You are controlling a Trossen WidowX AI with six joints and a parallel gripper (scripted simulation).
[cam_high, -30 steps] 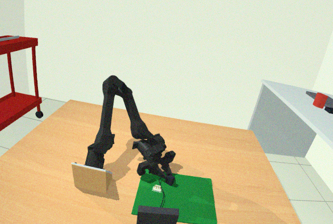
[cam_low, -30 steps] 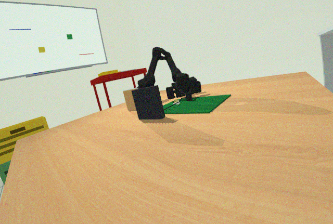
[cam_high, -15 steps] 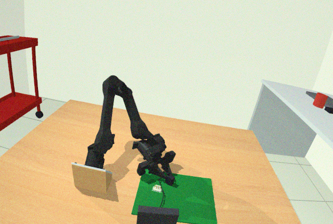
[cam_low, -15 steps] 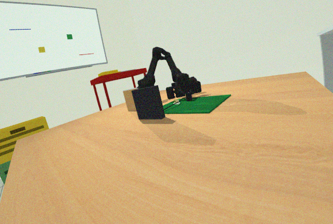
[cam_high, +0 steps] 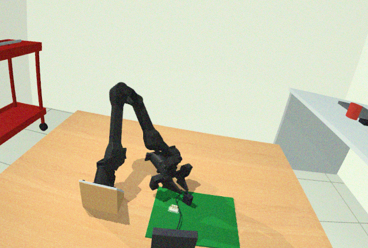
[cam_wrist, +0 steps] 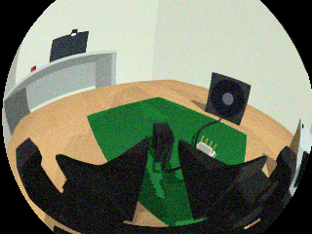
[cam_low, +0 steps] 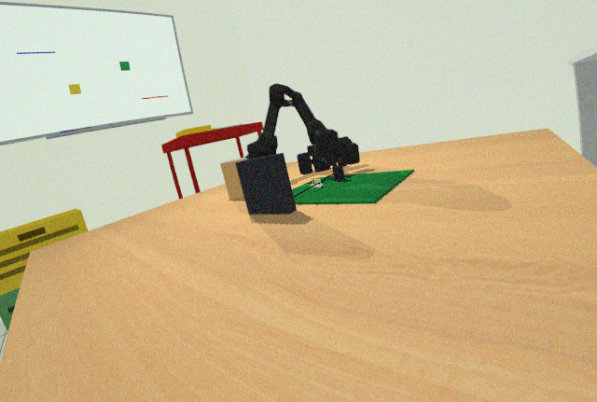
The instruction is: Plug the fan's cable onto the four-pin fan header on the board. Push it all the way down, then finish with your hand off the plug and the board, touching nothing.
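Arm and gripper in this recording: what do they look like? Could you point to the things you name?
The arm (cam_high: 117, 120) (cam_low: 271, 122) is matte black, with slim straight links and bulkier, rounded joints. The gripper (cam_high: 184, 193) (cam_wrist: 163, 143) is black too, its two broad fingers tapering toward the tips. I see no markings or sleeve on either.

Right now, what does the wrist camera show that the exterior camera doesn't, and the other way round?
Only the wrist view: the black fan's round face.
Only the exterior view: a white wall-mounted whiteboard and a red metal cart.
Both: the flat green board and the small white header with upright pins.
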